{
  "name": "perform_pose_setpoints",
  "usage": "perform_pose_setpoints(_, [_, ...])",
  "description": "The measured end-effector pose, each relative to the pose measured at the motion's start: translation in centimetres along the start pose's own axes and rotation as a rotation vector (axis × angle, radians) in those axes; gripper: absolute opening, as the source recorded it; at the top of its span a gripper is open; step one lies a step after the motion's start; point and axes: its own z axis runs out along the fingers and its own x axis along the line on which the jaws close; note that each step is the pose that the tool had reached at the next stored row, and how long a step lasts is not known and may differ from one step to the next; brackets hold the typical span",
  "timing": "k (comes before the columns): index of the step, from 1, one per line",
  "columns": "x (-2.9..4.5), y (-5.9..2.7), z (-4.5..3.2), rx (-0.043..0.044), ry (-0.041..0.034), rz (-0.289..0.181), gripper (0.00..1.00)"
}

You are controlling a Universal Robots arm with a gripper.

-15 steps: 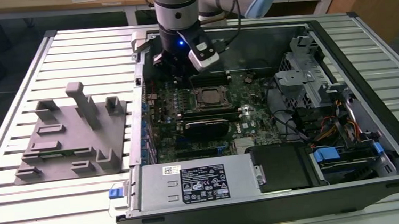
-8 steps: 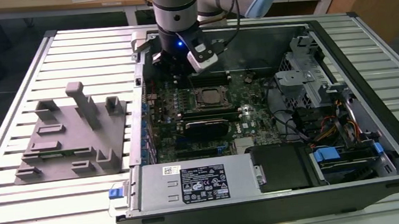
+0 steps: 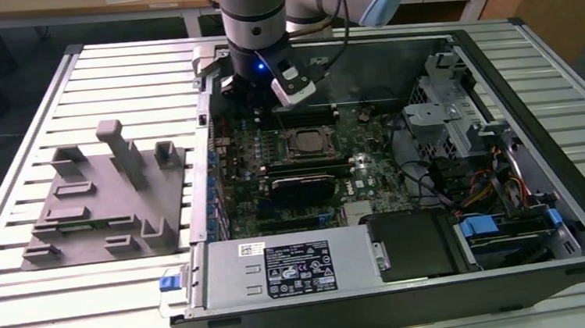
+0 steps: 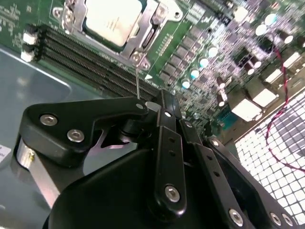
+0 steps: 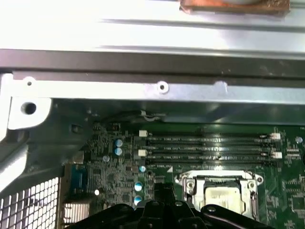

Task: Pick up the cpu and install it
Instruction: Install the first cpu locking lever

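The cpu (image 4: pixel 112 19) sits in its socket (image 4: pixel 151 26) on the motherboard; the gripper (image 4: pixel 161 102) hangs just beside it, near the memory slots (image 4: pixel 81 62), claw seemingly pressed together, empty

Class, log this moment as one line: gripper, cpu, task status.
gripper: above motherboard, beside socket | cpu: lying in socket, apart from gripper | status: cpu placed

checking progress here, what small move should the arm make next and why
Probably a short straight lift away from the board. The cpu already appears to lie flat in its socket, and the gripper hangs above the board beside it, apart from the chip. Whether the socket's thin lever is latched, I cannot tell.
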Motion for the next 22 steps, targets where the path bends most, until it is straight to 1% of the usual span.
perform_pose_setpoints(2, [0.1, -0.01, 0.03, -0.0163, 0.0002, 0.0, 0.11])
perform_pose_setpoints(3, [0.13, -0.01, 0.05, -0.026, 0.0002, 0.0, 0.11])
perform_pose_setpoints(6, [0.15, -0.01, 0.06, -0.0609, -0.0002, 0.001, 0.11])
perform_pose_setpoints(7, [0.15, -0.01, 0.05, -0.0682, -0.0002, 0.002, 0.11])
perform_pose_setpoints(10, [0.15, 0.0, 0.05, -0.0695, -0.0003, 0.002, 0.11])
perform_pose_setpoints(18, [0.13, 0.04, -0.26, -0.0693, -0.0004, 0.002, 0.11])
perform_pose_setpoints(22, [0.13, 0.05, -0.26, -0.0695, -0.0008, 0.001, 0.11])
